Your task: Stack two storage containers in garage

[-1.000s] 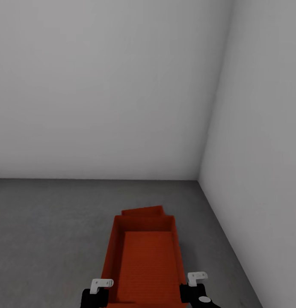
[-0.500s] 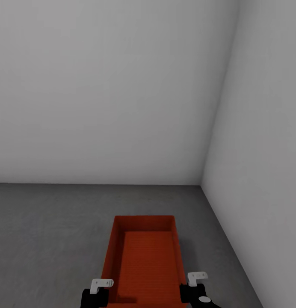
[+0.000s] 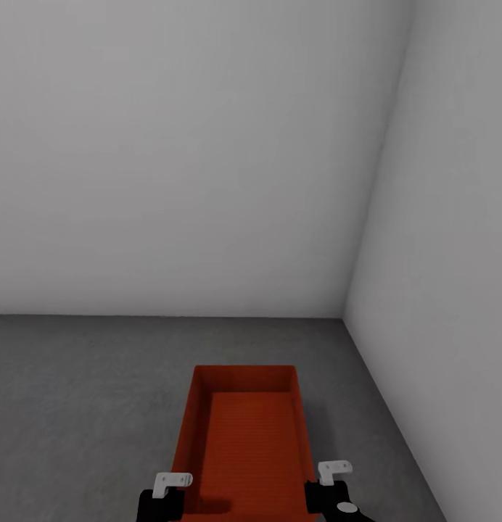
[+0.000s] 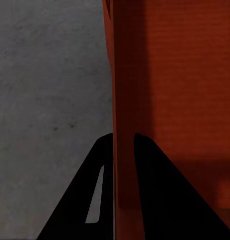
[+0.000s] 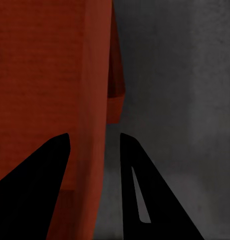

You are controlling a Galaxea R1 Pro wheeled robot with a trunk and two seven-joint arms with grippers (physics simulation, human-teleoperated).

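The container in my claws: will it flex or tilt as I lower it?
The container is held by its two long walls, left claw and right claw each straddling one. Those thin walls may bow slightly. Empty and open-topped, it is probably light. Both grips sit at its near end, so the far end could dip.

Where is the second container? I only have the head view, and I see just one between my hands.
Observer: The right wrist view shows the second container poking out from under the container you see.
Operator: Is the left hand gripping?
Observer: Yes. The left hand has a finger pressed on each side of the wall.
Operator: And the right?
Observer: The right hand straddles its wall, but a sliver of floor shows beside the outer finger.
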